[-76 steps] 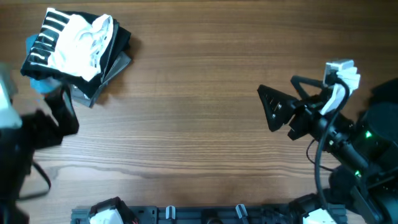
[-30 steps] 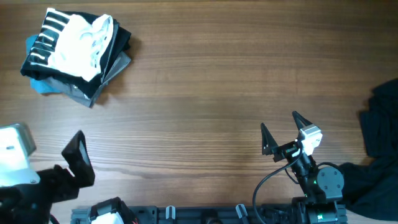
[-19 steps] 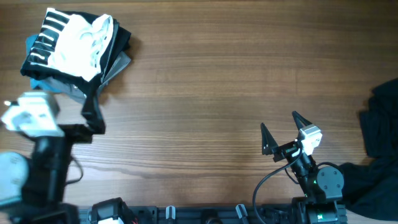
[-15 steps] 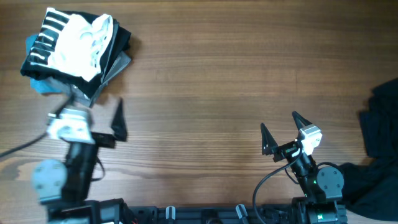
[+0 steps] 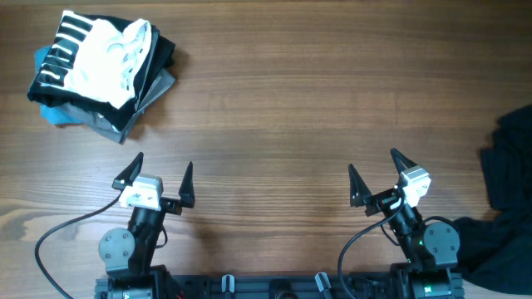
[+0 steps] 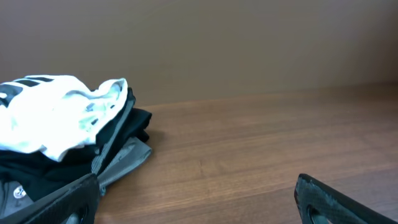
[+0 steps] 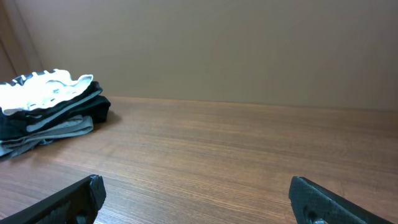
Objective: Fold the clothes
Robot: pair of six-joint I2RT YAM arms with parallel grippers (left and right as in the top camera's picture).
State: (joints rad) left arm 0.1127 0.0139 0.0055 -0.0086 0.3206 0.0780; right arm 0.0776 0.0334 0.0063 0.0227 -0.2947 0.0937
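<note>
Nearest, the left pincer (image 5: 162,166) and right pincer (image 5: 373,164) sit parked at the near edge of the tabletop (image 5: 283,116), both spread and empty. If the dark cloth (image 5: 509,166) at the right rim is next, the right one should probably pinch one edge and drag it flat to the middle. The folded clothes (image 5: 100,71) lie stacked far left, unmoved, whereas the left arm has swung back from beside them.

Folded clothes stack (image 5: 101,73), far-left corner: white tee (image 5: 96,51) w/ black bars atop black, grey, lt-blue pcs.

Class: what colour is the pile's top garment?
The top garment is white with black bars; overhead view.
</note>
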